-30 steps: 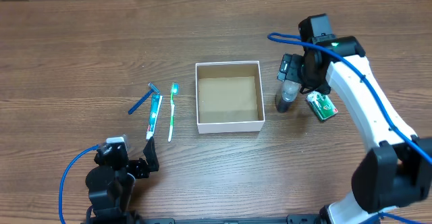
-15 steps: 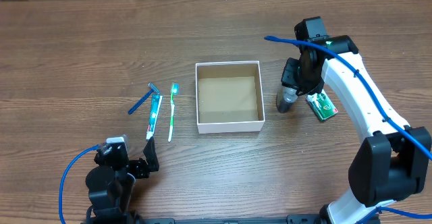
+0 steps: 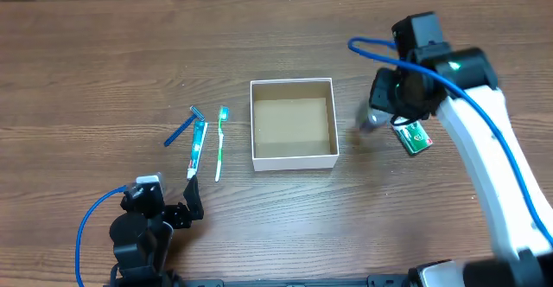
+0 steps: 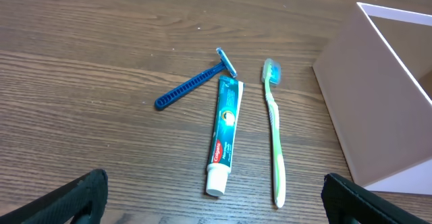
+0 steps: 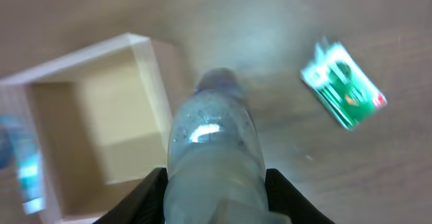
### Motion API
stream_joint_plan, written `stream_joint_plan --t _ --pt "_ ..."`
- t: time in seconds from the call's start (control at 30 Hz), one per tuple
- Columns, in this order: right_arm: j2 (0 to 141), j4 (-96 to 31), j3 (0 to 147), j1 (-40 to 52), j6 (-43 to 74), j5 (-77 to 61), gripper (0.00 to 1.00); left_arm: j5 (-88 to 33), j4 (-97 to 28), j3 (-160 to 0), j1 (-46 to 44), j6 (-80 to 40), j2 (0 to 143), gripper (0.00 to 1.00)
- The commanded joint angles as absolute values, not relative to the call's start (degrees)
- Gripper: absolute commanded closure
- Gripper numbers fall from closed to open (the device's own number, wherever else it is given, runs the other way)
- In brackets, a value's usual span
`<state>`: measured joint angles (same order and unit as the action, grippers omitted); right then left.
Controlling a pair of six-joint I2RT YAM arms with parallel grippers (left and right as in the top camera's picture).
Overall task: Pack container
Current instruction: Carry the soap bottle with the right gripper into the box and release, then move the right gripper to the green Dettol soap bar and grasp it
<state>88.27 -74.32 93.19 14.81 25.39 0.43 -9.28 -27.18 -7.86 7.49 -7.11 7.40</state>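
Our right gripper [image 5: 214, 198] is clamped on a clear bottle [image 5: 214, 136], one finger pressed to each side of it. In the wrist view the bottle's far end points between the container [image 5: 74, 65] and a green packet [image 5: 344, 86]. From overhead the bottle is only a blur just right of the box, and we cannot tell whether it touches the wood.

Our left gripper [image 4: 216, 209] has its jaws wide apart and holds nothing, its fingertips [image 4: 77, 196] at the lower corners of its own view.

The container [image 3: 294, 160] sits near the middle of the table [image 3: 104, 54], white walls around a plain brown floor with nothing inside. To its left lie a green toothbrush [image 3: 219, 144], a toothpaste tube [image 3: 198, 147] and a blue razor [image 3: 181, 130], close together but apart from the box. The razor's head nearly meets the tube's top end. The green packet [image 3: 414, 137] lies to the right of the box, partly under our right arm.

The surface is brown wood-grain boards.
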Motion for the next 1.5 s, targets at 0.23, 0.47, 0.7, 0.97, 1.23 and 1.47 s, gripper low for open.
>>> stream_joint_plan --t 0.23,0.47,0.7,0.97,1.23,1.47 --pt "90.4 -65.8 94.1 28.6 25.3 0.4 0.73 -10.0 -27.1 -7.7 7.1 -7.7 7.0 0.00" --pt "104.2 -60.7 94.1 28.4 27.0 7.7 0.71 -10.0 -27.1 -7.7 7.1 -7.7 7.0 0.00" --pt "106.1 -57.6 94.8 28.4 27.0 7.5 0.19 -10.0 -27.1 -7.7 7.1 -7.7 7.0 0.00" --pt "91.7 -69.7 96.1 26.6 28.6 7.9 0.00 -10.0 -27.1 -7.7 7.1 -7.7 7.0 0.00" --pt "89.6 -73.5 92.7 7.7 16.8 7.7 0.00 -10.0 -27.1 -7.7 7.1 -7.7 7.0 0.00" --pt "98.7 -63.9 81.2 -2.2 10.1 6.4 0.00 -10.0 -27.1 -7.7 7.1 -7.7 7.0 0.00"
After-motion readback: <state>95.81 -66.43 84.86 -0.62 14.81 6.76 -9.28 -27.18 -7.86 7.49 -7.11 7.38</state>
